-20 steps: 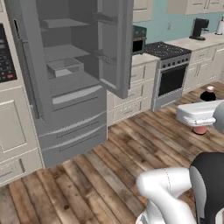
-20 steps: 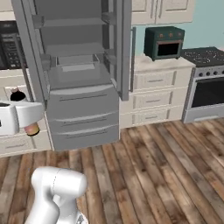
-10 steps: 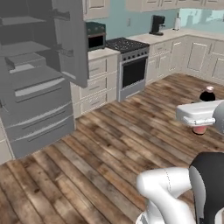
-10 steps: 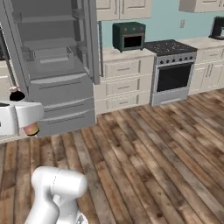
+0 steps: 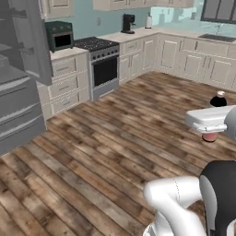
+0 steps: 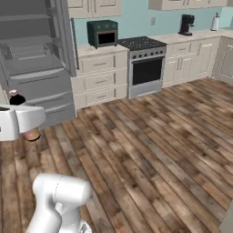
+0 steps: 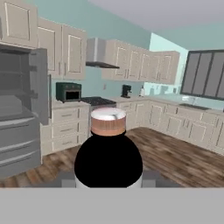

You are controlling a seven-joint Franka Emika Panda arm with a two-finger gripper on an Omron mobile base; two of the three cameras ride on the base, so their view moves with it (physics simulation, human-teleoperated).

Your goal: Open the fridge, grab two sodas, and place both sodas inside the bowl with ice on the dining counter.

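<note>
My gripper (image 5: 213,119) is shut on a soda bottle (image 5: 218,99) at the right edge of the left base view. The bottle's dark top with a pale cap sticks up above the white hand and a pink end shows below it. In the right base view the gripper (image 6: 20,121) holds the same soda (image 6: 17,98) at the far left. The hand view has the bottle's (image 7: 108,161) black body and pinkish neck band upright between the fingertips (image 7: 67,181). The grey fridge (image 5: 18,87) (image 6: 36,68) (image 7: 22,118) stands with its doors open. Bowl and dining counter are out of view.
A steel range (image 5: 101,62) (image 6: 145,63) sits among cream cabinets (image 5: 203,64), with a green toaster oven (image 5: 60,36) (image 6: 102,32) and a coffee maker (image 5: 129,22) (image 6: 186,23) on the counter. Wide wood floor (image 5: 115,138) lies ahead.
The whole picture has swung: the base has turned away from the fridge, which slid toward the left of both base views. The gripper keeps the soda in the same hold.
</note>
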